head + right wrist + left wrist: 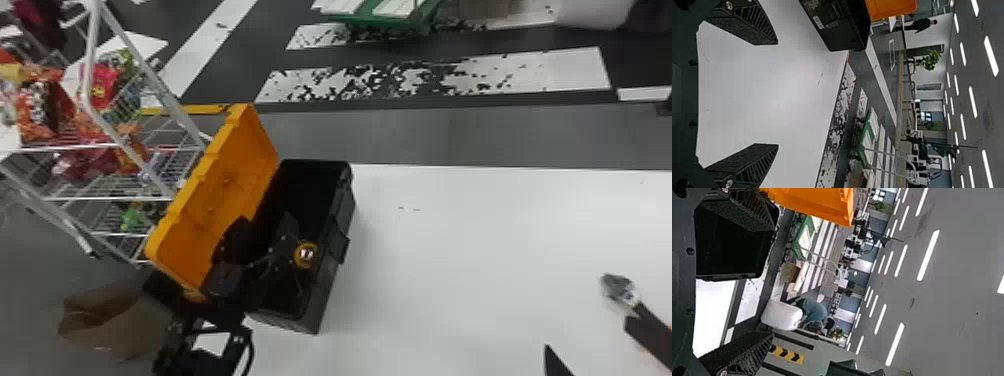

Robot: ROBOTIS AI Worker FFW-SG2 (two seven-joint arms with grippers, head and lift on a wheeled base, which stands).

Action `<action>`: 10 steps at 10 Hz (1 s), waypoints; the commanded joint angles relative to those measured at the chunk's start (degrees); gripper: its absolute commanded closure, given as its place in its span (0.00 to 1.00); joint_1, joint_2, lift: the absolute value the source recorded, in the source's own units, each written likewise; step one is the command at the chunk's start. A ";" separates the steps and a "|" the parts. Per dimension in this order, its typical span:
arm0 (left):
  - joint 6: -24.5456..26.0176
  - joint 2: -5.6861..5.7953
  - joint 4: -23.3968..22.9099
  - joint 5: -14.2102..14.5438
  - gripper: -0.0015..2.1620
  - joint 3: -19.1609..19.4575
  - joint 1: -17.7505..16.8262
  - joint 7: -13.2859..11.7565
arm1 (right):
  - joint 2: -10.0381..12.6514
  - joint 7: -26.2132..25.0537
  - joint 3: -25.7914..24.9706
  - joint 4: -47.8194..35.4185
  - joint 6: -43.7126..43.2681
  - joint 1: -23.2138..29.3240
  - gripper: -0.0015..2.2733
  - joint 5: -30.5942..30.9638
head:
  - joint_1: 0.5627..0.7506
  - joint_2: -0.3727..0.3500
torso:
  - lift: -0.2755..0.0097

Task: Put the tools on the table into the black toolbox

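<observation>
In the head view the black toolbox (334, 280) stands open on the white table, with a round yellow-rimmed item (305, 255) in its near part. My left gripper (274, 260) is over that near part; in the left wrist view the left gripper (773, 279) is open, with the dark toolbox (730, 246) beyond one finger. At the head view's lower right lies a tool with a metal head (620, 290) and dark handle, partly covered by my right gripper (590, 340). The right gripper (777, 93) is open and holds nothing in the right wrist view.
The toolbox's orange lid (215, 200) leans open to the left. Beyond it stands a wire rack (110, 147) with packaged goods. A brown bag (100, 325) is at the lower left. The white table (450, 240) extends right from the toolbox, its far edge facing a dark floor.
</observation>
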 commanded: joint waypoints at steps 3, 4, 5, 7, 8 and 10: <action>-14.23 -0.16 0.21 -6.72 0.02 -5.46 6.57 5.24 | 2.08 1.63 -7.24 3.43 -7.03 0.51 0.04 -6.44 | 0.70 0.98 | 0.83; -18.98 0.02 0.56 -11.56 0.02 -8.27 7.97 8.76 | 2.08 3.30 -9.61 5.37 -10.02 0.59 0.04 -8.73 | 0.70 0.96 | 0.83; -22.67 0.20 1.70 -15.16 0.02 -10.91 8.68 12.18 | 2.08 4.27 -11.45 6.95 -11.78 0.59 0.04 -10.05 | 0.70 0.90 | 0.83; -26.54 0.63 4.52 -20.08 0.02 -15.04 8.68 16.23 | 2.08 5.67 -14.88 9.06 -15.12 1.03 0.04 -12.51 | 0.70 0.74 | 0.83; -29.17 1.07 5.66 -20.79 0.02 -16.62 9.03 16.84 | 2.08 6.47 -16.73 9.76 -15.65 1.03 0.04 -13.56 | 0.70 0.66 | 0.83; -31.99 1.51 7.50 -22.98 0.02 -18.99 9.64 18.16 | 2.08 7.52 -20.59 10.73 -15.65 1.03 0.04 -14.97 | 0.70 0.53 | 0.83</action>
